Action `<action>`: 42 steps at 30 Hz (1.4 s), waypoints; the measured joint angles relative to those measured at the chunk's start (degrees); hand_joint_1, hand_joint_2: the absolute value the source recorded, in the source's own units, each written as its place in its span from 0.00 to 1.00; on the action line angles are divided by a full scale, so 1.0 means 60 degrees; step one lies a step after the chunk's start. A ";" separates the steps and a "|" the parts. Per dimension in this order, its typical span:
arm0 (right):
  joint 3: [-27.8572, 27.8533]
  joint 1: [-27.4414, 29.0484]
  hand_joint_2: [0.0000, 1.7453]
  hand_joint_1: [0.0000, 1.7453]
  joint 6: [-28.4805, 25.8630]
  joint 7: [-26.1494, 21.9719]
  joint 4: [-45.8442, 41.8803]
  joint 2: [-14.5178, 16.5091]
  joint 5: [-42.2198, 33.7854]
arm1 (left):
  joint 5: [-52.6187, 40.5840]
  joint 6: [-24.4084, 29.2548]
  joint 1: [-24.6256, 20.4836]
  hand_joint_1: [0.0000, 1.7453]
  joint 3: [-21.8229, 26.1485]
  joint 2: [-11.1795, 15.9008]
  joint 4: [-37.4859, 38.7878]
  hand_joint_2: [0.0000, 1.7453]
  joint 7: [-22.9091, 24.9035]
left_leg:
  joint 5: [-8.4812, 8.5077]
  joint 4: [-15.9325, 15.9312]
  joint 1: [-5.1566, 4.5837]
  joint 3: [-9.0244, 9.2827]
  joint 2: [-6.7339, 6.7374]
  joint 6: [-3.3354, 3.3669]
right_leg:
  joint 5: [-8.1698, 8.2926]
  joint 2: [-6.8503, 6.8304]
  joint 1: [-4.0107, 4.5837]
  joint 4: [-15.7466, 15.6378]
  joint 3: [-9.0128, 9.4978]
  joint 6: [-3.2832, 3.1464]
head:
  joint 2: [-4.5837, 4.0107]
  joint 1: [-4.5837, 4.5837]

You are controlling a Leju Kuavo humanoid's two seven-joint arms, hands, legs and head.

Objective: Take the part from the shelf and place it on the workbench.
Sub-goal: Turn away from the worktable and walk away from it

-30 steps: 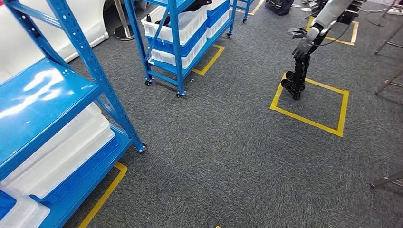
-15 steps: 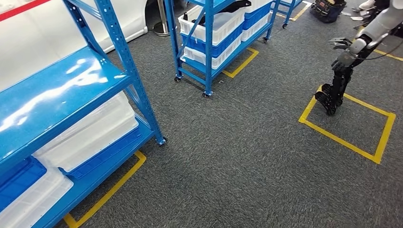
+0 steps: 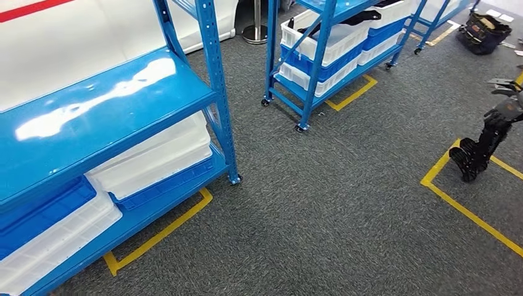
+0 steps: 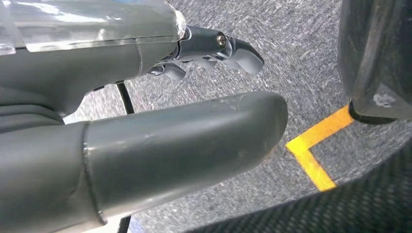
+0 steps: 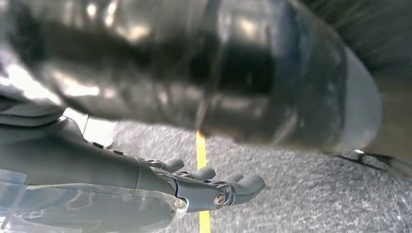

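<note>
In the head view another robot's arm with black parts is at the far right edge and hangs down over the grey carpet. Up close in the right wrist view my right thumb is a dark, shiny, blurred mass, and the fingers reach out beneath it. My left hand [image 4: 184, 111] hangs over the carpet with its thumb and fingers apart and nothing in it.
A blue shelf unit [image 3: 111, 105] with white and blue bins [image 3: 154, 157] stands close at the left. A second wheeled blue shelf [image 3: 317, 61] with bins is farther back. Yellow tape [image 3: 469, 213] marks squares on the carpet. A dark bag [image 3: 484, 28] lies at the far right.
The whole picture has slid to the right as the camera turned left toward the near shelf. My right hand stays open.
</note>
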 joint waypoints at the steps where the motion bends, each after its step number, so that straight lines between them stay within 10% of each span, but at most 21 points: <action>1: -0.0003 0.0004 0.00 0.00 -0.0002 0.0000 0.0000 -0.0001 0.0002 | -0.0005 0.0000 -0.0004 0.00 -0.0005 -0.0005 0.0000 0.00 0.0000 | -0.0018 0.0027 0.0007 0.0017 -0.0145 -0.0024 | 0.0427 0.0106 -0.0023 -0.0642 0.0256 -0.0008 | 0.0000 0.0000; 4: -0.0019 0.0013 0.00 0.00 -0.0005 -0.0002 0.0003 0.0001 0.0015 | -0.0015 0.0000 -0.0026 0.00 -0.0020 -0.0009 0.0000 0.00 -0.0009 | -0.0082 0.0139 0.0003 -0.0038 -0.0491 -0.0171 | 0.1008 0.0584 -0.0065 -0.2063 0.0834 -0.0050 | 0.0000 -0.0001; 7: -0.0052 -0.0030 0.00 0.00 0.0000 -0.0005 0.0001 0.0003 0.0047 | -0.0018 0.0003 -0.0022 0.00 -0.0026 0.0000 0.0000 0.00 -0.0015 | -0.0088 0.0166 0.0040 -0.0126 -0.0650 -0.0329 | 0.1010 0.0403 -0.0032 -0.2168 0.0869 -0.0181 | 0.0000 -0.0002; 11: -0.0067 0.0000 0.00 0.00 0.0025 -0.0004 0.0000 0.0014 0.0108 | -0.0080 0.0005 -0.0034 0.00 -0.0056 0.0008 0.0000 0.00 -0.0013 | -0.0990 0.1703 0.0034 -0.0845 0.0304 -0.0470 | 0.1019 -0.0069 -0.0005 -0.2254 0.0904 -0.0404 | 0.0000 -0.0010; 14: -0.0079 0.0030 0.00 0.00 0.0031 -0.0004 0.0002 0.0020 0.0140 | -0.0092 0.0010 -0.0026 0.00 -0.0077 0.0009 0.0000 0.00 -0.0011 | -0.1374 0.2964 0.0048 -0.1462 0.0457 -0.0506 | 0.0974 -0.0480 0.0055 -0.2250 0.0902 -0.0440 | 0.0000 -0.0009; 19: -0.0095 0.0008 0.00 0.00 0.0051 -0.0005 0.0001 0.0036 0.0176 | -0.0113 0.0018 -0.0022 0.00 -0.0151 0.0023 0.0000 0.00 -0.0008 | -0.0228 0.0327 -0.0091 -0.0086 0.1163 -0.0256 | 0.0854 -0.1031 0.0116 -0.2248 0.1067 -0.0337 | 0.0000 -0.0007; 22: -0.0109 -0.0039 0.00 0.00 0.0057 -0.0008 -0.0001 0.0049 0.0195 | -0.0117 0.0020 0.0012 0.00 -0.0193 0.0026 0.0002 0.00 -0.0009 | -0.0154 0.0097 -0.0121 -0.0007 0.1010 -0.0125 | 0.0806 -0.1233 0.0105 -0.2264 0.1147 -0.0196 | 0.0000 -0.0009; 26: -0.0135 -0.0026 0.00 0.00 0.0059 -0.0016 -0.0004 0.0055 0.0218 | -0.0134 0.0020 -0.0013 0.00 -0.0214 0.0000 0.0002 0.00 -0.0019 | 0.0012 -0.0112 -0.0025 0.0103 0.0567 0.0032 | -0.0007 -0.0257 0.0040 -0.0924 0.0586 -0.0043 | 0.0000 0.0005; 29: -0.0153 -0.0001 0.00 0.00 0.0059 -0.0015 -0.0004 0.0055 0.0243 | -0.0188 0.0018 -0.0033 0.00 -0.0231 -0.0010 0.0002 0.00 -0.0016 | 0.0009 -0.0074 -0.0024 0.0094 0.0170 0.0050 | -0.0285 -0.0049 0.0014 0.0339 -0.0156 -0.0001 | 0.0000 0.0004; 32: -0.0162 0.0017 0.00 0.00 0.0059 -0.0014 -0.0002 0.0054 0.0264 | -0.0222 0.0018 -0.0041 0.00 -0.0265 -0.0015 0.0002 0.00 -0.0026 | -0.0050 0.0002 -0.0020 0.0124 -0.0277 -0.0016 | 0.0782 0.0319 -0.0054 -0.1151 0.0390 -0.0012 | 0.0000 0.0005; 35: -0.0168 0.0014 0.00 0.00 0.0059 -0.0013 0.0002 0.0051 0.0272 | -0.0251 0.0018 -0.0077 0.00 -0.0295 -0.0016 0.0001 0.00 -0.0036 | -0.0111 0.0095 -0.0024 0.0004 -0.0608 -0.0183 | 0.1086 0.0769 -0.0070 -0.2133 0.0759 -0.0068 | 0.0000 0.0003; 37: -0.0169 -0.0020 0.00 0.00 0.0059 -0.0015 0.0000 0.0055 0.0276 | -0.0267 0.0018 -0.0066 0.00 -0.0304 -0.0004 0.0002 0.00 -0.0050 | -0.0116 0.0113 -0.0003 -0.0047 -0.0719 -0.0299 | 0.1107 0.0539 -0.0074 -0.2199 0.0786 -0.0164 | 0.0000 0.0002; 42: -0.0180 0.0034 0.00 0.00 0.0072 -0.0007 0.0003 0.0071 0.0313 | -0.0310 0.0016 -0.0082 0.00 -0.0417 0.0011 0.0003 0.00 -0.0057 | -0.1237 0.2244 0.0009 -0.1089 0.0375 -0.0486 | 0.1093 -0.0153 -0.0058 -0.2325 0.0889 -0.0388 | 0.0000 -0.0040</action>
